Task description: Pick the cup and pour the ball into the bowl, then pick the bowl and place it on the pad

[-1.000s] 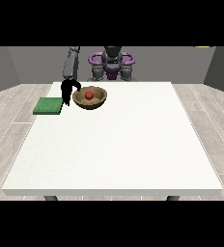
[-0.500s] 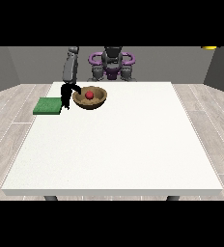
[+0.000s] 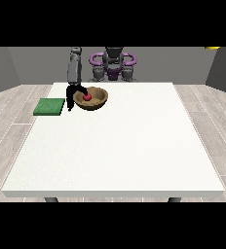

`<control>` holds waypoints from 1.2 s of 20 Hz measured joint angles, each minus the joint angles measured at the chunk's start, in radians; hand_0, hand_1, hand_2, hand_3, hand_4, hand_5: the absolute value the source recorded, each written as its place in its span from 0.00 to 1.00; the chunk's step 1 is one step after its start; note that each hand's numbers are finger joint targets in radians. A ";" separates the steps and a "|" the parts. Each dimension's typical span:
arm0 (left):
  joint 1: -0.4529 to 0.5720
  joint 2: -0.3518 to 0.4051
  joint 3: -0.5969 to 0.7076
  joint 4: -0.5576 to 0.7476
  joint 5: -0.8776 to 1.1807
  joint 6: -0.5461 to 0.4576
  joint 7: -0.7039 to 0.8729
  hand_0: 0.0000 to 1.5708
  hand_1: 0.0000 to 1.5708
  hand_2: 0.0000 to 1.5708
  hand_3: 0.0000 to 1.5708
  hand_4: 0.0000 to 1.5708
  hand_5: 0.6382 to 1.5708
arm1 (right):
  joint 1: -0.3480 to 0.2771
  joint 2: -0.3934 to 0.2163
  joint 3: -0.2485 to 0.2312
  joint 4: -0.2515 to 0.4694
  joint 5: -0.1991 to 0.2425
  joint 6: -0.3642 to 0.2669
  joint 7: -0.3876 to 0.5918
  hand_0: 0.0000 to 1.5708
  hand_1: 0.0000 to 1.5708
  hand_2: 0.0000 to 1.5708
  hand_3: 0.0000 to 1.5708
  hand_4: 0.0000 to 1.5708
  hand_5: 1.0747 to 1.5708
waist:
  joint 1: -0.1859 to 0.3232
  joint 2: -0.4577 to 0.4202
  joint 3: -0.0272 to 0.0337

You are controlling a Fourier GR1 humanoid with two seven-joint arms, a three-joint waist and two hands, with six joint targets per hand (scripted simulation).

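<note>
white table, grey walls, wooden floor

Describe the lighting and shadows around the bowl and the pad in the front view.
Front view: the light is even and soft, with no glare on the white table; the bowl is darker on its outer wall; the red ball inside stays bright; the green pad is flatly lit; the black hand at the view's left shows almost no detail.

The arm at the view's left reaches down and forward. Its black hand hangs low, fingers pointing downward. The other hand does not show.
</note>
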 measured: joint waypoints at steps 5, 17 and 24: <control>-0.022 0.026 0.020 -0.016 0.041 -0.025 0.013 0.00 0.00 0.00 0.00 0.65 0.96 | 0.036 -0.049 -0.026 -0.008 0.016 -0.085 -0.007 1.00 1.00 1.00 1.00 0.60 0.80 | 0.038 0.028 -0.0203; -0.018 0.055 0.047 0.033 0.075 -0.055 0.017 0.00 0.00 0.00 0.00 0.76 0.95 | 0.084 -0.073 0.048 -0.125 0.064 -0.249 0.159 1.00 1.00 1.00 0.71 0.65 0.95 | 0.059 0.008 0.0082; 0.068 0.088 0.086 0.131 0.044 -0.075 -0.057 0.00 0.00 0.00 0.00 0.77 0.96 | 0.054 -0.284 0.092 -0.184 0.130 -0.238 0.492 1.00 1.00 1.00 0.53 0.66 0.98 | -0.034 -0.040 0.0125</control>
